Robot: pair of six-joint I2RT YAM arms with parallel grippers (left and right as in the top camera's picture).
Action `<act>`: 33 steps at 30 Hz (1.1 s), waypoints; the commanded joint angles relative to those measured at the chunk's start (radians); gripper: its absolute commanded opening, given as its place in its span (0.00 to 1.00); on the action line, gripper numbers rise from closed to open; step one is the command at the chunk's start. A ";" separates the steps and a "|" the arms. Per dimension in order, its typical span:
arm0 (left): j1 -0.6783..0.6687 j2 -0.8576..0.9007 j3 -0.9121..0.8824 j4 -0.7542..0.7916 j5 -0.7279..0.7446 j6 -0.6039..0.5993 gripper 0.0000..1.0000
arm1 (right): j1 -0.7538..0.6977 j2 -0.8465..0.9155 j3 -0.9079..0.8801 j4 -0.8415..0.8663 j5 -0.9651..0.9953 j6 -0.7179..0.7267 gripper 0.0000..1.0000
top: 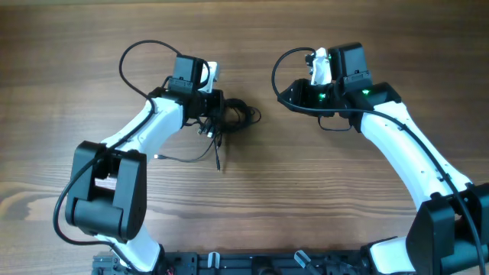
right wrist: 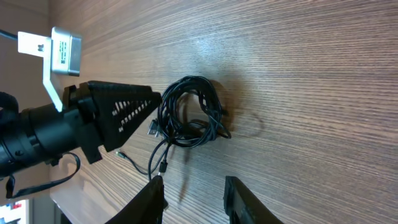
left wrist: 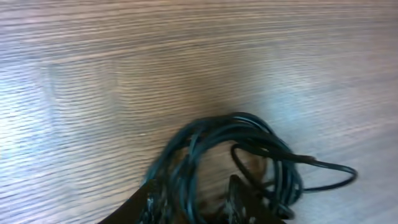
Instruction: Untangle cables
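Nearest the overhead lens: black base joint of the left arm, bottom left, bulky. Left arm runs up and right from it, and its tip sits right at the left edge of the cables, a small black coil on the bare wooden desk, left of centre. One or two thin ends trail from the coil toward the desk's near side. Right arm bends in from the right, its head well apart from the coil. Left wrist view: left fingers show as two dark stubs at the bottom edge, parted, wood visible in the gap. Strands of the coil run down between them, and the fingers are closing on them. Coil lies just ahead, loops overlapping, one loop poking out to the right. Right wrist view: right fingers at the bottom edge, spread, nothing between them, well short of the coil. Across the desk the left arm's ribbed black finger points into the coil's side. Plug ends stick out below the coil, one silver. Progress, my judgement: barely started. All cords sit in one wound bundle, none laid out alone, only short tails free. The whole separation is left to do.
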 commanded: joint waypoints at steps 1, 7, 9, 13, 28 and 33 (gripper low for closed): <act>-0.005 0.047 0.000 -0.008 -0.044 -0.009 0.34 | 0.004 0.017 0.011 0.005 0.017 0.006 0.34; -0.010 0.123 0.000 -0.040 -0.044 -0.008 0.32 | 0.004 0.017 0.011 0.005 0.026 0.003 0.39; -0.010 0.128 0.000 -0.046 -0.043 -0.010 0.39 | 0.004 0.017 0.011 0.005 0.024 0.006 0.50; -0.011 0.128 0.000 -0.045 -0.056 -0.113 0.24 | -0.017 0.015 0.011 0.012 0.024 -0.027 0.60; -0.060 -0.203 0.095 -0.067 0.044 0.319 0.04 | -0.016 0.015 0.011 -0.007 -0.238 -0.416 0.54; -0.048 -0.252 0.095 -0.108 0.175 0.314 0.04 | -0.016 0.015 0.011 0.099 -0.288 -0.411 0.41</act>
